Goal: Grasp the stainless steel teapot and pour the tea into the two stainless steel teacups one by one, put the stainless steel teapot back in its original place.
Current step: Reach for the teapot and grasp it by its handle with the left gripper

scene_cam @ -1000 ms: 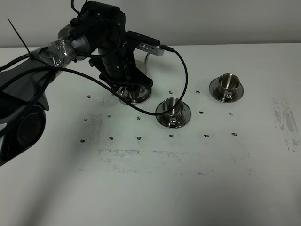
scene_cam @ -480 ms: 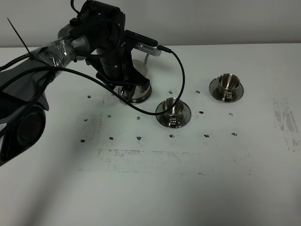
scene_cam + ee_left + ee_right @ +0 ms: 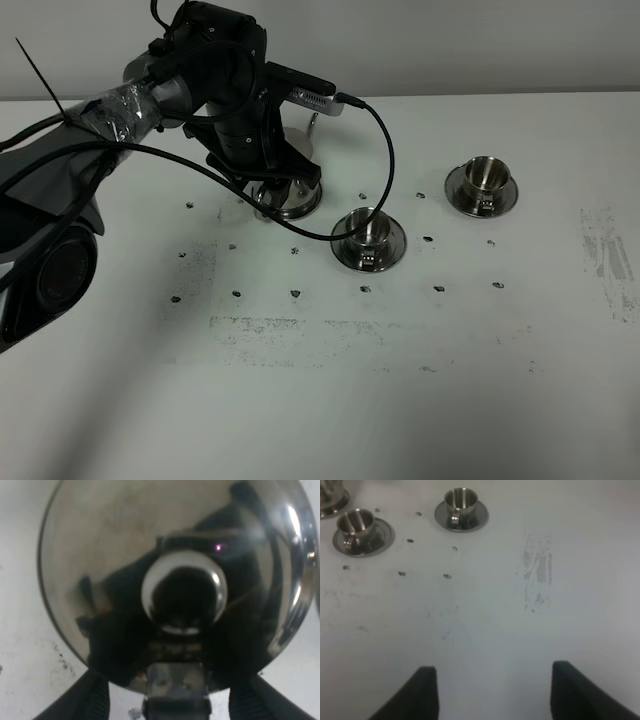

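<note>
The stainless steel teapot (image 3: 125,545) fills the left wrist view from above, with its lid knob (image 3: 182,592) in the middle and its loop handle (image 3: 175,682) nearest the camera. My left gripper (image 3: 174,680) is open, one finger on each side of the handle with gaps between. From above, my left gripper (image 3: 283,188) partly covers the teapot (image 3: 292,203), and its shiny lower part and some of its upper body show. The original place under it cannot be told apart. The two stainless steel teacups (image 3: 368,230) (image 3: 485,175) stand on saucers to its right. The tea is hidden. My right gripper (image 3: 492,687) is open and holds nothing.
A black cable (image 3: 385,150) from the left arm loops down over the near cup's saucer (image 3: 392,252). Small dark marks (image 3: 297,292) dot the white table (image 3: 450,380). Both teacups (image 3: 355,522) (image 3: 460,500) also show far ahead in the right wrist view.
My left gripper has barely moved over the teapot. The cups and saucers have not moved.
</note>
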{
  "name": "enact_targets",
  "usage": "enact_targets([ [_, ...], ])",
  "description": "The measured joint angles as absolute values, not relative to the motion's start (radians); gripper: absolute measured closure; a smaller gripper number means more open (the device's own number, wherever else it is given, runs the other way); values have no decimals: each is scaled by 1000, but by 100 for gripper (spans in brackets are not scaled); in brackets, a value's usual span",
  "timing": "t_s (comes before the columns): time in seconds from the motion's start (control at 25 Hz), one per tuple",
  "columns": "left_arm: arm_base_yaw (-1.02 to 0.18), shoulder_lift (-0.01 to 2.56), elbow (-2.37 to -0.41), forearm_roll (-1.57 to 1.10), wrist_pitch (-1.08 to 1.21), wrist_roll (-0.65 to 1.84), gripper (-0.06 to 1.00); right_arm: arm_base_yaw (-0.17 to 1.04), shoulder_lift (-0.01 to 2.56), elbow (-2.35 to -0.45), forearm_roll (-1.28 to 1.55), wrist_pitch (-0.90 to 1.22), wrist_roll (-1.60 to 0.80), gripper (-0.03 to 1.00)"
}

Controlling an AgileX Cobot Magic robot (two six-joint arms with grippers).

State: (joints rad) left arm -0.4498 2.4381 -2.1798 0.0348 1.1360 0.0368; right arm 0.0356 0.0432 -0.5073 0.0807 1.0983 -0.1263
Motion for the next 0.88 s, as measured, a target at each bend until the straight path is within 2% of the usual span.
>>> enact_targets([
  [0.88, -450, 2438, -2180, 35, 1125, 12, 44, 36, 43, -507, 80, 1098, -126, 46],
])
